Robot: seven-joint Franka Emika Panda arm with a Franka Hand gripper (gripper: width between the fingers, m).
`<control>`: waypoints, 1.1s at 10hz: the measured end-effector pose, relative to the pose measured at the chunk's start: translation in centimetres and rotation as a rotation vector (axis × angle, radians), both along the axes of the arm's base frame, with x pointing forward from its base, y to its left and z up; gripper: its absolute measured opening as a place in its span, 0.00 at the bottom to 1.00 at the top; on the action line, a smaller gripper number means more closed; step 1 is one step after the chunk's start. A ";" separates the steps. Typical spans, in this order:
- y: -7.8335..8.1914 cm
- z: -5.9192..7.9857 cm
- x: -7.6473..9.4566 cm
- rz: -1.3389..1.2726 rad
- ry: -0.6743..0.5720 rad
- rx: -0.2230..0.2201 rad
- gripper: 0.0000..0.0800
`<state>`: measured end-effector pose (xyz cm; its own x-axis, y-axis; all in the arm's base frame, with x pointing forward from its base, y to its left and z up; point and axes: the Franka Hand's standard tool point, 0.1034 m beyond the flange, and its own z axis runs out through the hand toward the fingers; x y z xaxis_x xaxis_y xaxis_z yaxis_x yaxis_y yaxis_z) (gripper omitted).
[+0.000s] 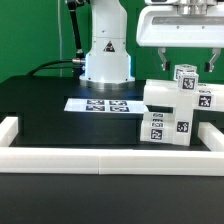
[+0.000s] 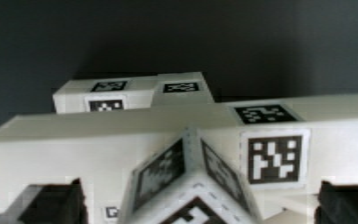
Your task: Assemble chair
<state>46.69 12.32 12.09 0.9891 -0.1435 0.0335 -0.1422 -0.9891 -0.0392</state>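
Observation:
The chair's white blocky pieces (image 1: 172, 112) are stacked on the black table at the exterior view's right, each bearing black-and-white tags. A small tagged piece (image 1: 185, 79) stands upright on top of them. My gripper (image 1: 187, 64) hangs just above it, open, with one finger on each side of the piece and not touching it. In the wrist view the upright piece (image 2: 202, 175) shows a corner edge between the dark fingers (image 2: 51, 205), with clear gaps on both sides. Below it lies a wide white slab (image 2: 87, 135), and another tagged block (image 2: 131, 92) lies beyond.
The marker board (image 1: 98, 104) lies flat in front of the robot base (image 1: 106, 55). A low white border rail (image 1: 100, 156) runs along the table's front and up both sides. Cables hang behind the base.

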 end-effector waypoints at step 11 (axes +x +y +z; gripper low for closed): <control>-0.4 0.0 0.1 0.400 -0.013 -0.017 0.36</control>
